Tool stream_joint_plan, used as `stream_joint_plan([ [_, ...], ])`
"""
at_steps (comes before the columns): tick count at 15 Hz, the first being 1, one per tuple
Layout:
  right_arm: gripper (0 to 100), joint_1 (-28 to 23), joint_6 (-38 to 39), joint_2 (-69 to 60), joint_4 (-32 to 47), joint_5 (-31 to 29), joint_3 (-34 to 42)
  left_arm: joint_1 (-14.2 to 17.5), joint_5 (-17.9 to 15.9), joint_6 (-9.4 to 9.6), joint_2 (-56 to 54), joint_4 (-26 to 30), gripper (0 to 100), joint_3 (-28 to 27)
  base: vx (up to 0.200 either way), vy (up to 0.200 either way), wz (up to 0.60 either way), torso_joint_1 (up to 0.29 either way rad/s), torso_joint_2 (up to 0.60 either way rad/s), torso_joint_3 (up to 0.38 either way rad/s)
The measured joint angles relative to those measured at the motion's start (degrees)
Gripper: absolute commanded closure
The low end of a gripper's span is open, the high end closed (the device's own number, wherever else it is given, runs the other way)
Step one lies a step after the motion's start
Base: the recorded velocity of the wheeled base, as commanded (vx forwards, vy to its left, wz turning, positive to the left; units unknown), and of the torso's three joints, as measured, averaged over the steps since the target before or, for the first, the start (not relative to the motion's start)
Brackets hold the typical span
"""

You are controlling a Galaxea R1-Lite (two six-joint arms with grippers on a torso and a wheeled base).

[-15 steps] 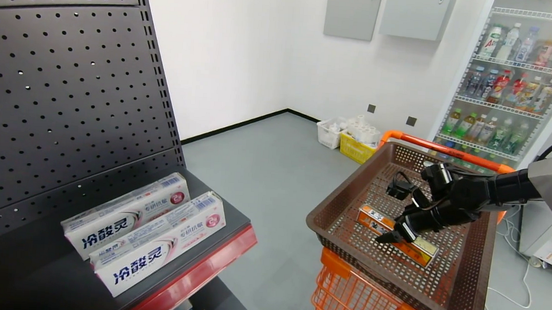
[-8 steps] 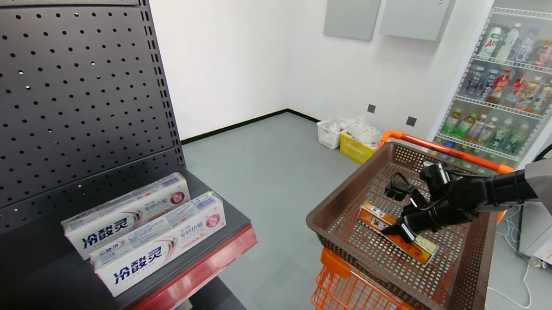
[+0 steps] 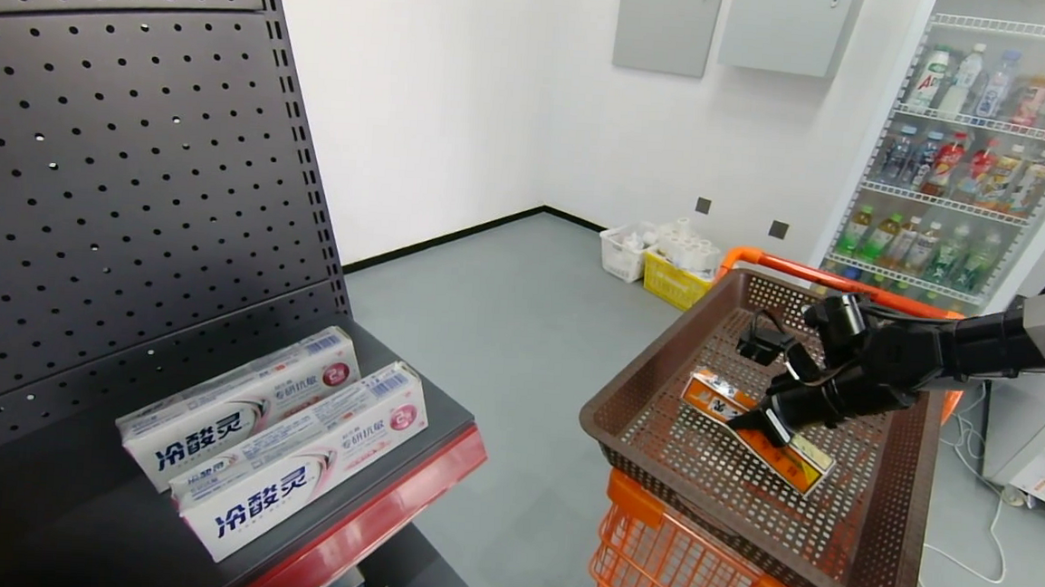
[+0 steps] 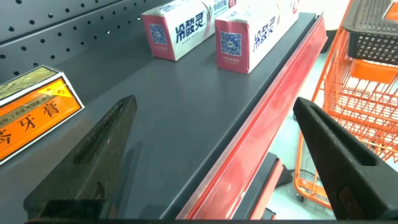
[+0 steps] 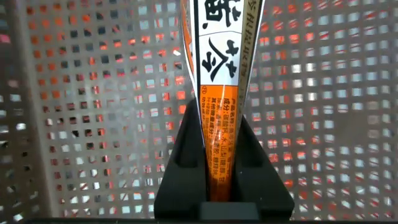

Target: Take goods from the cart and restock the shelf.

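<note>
In the brown perforated basket on top of the orange cart lies an orange toothpaste box, one long edge tipped up. My right gripper is shut on that orange box, its two fingers pressed on either side of the narrow edge. My left gripper is open just above the dark shelf, with nothing between its fingers. Two white toothpaste boxes lie side by side on the shelf.
Another orange box lies on the shelf near my left gripper. The shelf has a red front edge and a pegboard back. A drinks fridge and two small bins stand beyond the cart.
My right gripper has closed on the orange box and lifted it slightly, tilting it off the basket floor and shifting it a little to the right.
</note>
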Motion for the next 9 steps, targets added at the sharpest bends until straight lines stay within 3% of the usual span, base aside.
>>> stream_joint_plan([
  [5, 100, -0.1, 4.9, -8.4, -0.7, 0.3, 2.4, 0.0, 0.0, 0.0, 0.0, 0.0, 0, 0.0, 0.0, 0.0, 0.0, 0.0, 0.0, 0.0],
  [9, 100, 0.6, 13.1, -19.8, -6.6, 0.6, 8.9, 0.0, 0.0, -0.02, 0.0, 0.0, 0, 0.0, 0.0, 0.0, 0.0, 0.0, 0.0, 0.0],
])
